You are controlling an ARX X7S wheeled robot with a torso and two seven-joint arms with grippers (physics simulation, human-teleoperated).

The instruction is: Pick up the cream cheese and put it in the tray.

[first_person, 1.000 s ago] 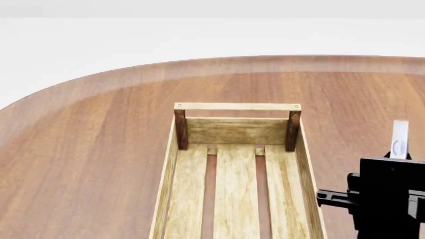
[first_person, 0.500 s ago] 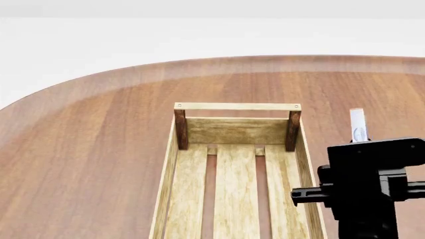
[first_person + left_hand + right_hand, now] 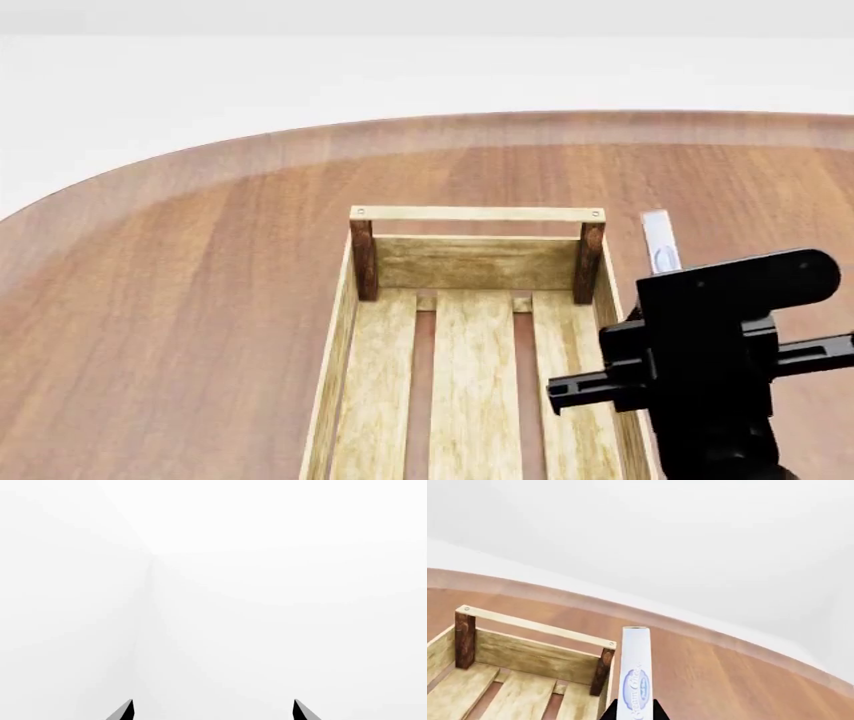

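Head view: cream cheese (image 3: 658, 243) upright, edge-on.

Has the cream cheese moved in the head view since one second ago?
Yes. The cream cheese, held in the right gripper, has shifted left toward the tray and now stands just beside its far right corner post.

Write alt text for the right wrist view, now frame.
The right gripper holds the cream cheese, a narrow white box with a blue oval logo, upright on edge between its dark fingers. Beyond it is the far end of the light wooden tray, standing on a brown wooden table before a plain white background.
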